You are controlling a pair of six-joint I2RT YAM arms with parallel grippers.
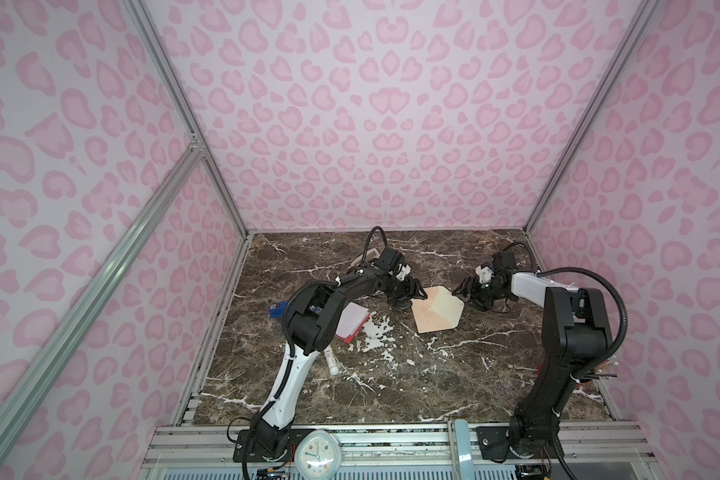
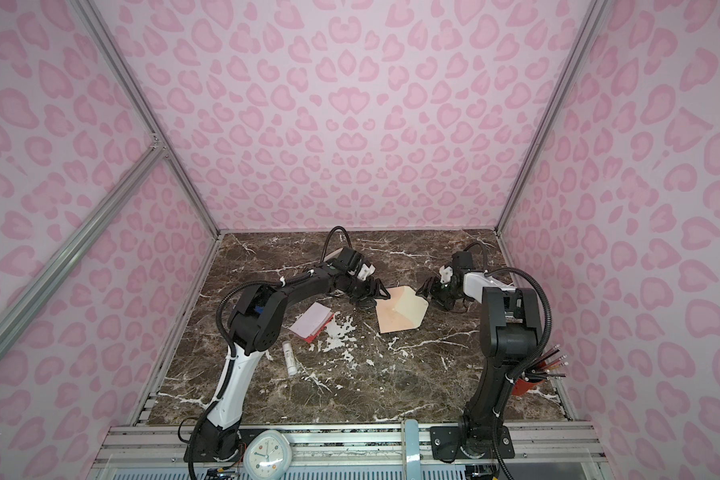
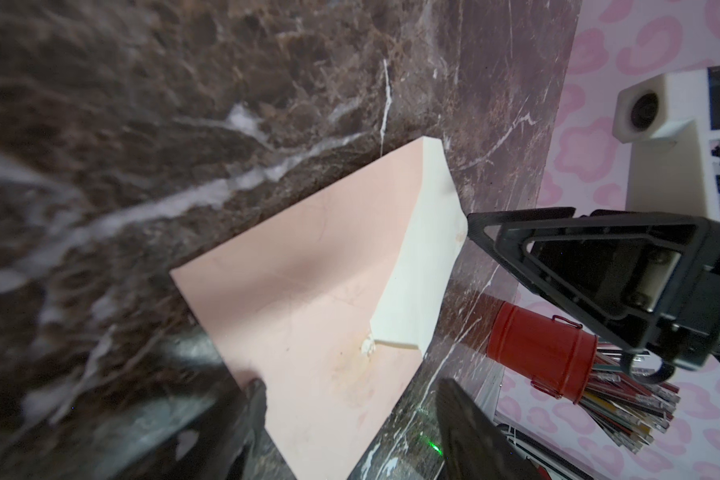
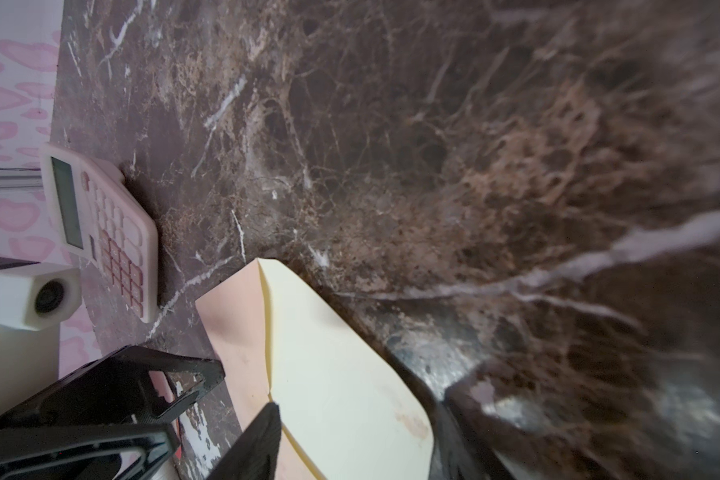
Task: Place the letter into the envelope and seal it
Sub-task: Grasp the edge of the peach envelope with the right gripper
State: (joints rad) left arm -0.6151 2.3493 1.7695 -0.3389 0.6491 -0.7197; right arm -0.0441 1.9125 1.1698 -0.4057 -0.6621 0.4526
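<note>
So far nothing is packed: the letter (image 1: 352,322) lies bare on the marble tabletop (image 1: 391,374), at eight o'clock from the envelope (image 1: 433,313). The left gripper (image 1: 418,294), fingers spread, straddles the envelope's ten o'clock corner. At three o'clock the right gripper (image 1: 463,291), fingers also apart, brackets the tip of the open flap (image 1: 447,302). Inserting and sealing are both left to do.

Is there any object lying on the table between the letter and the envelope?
Nothing visible lies on the marble table between the letter and the envelope. The white tube lies off that path, nearer the front edge.
</note>
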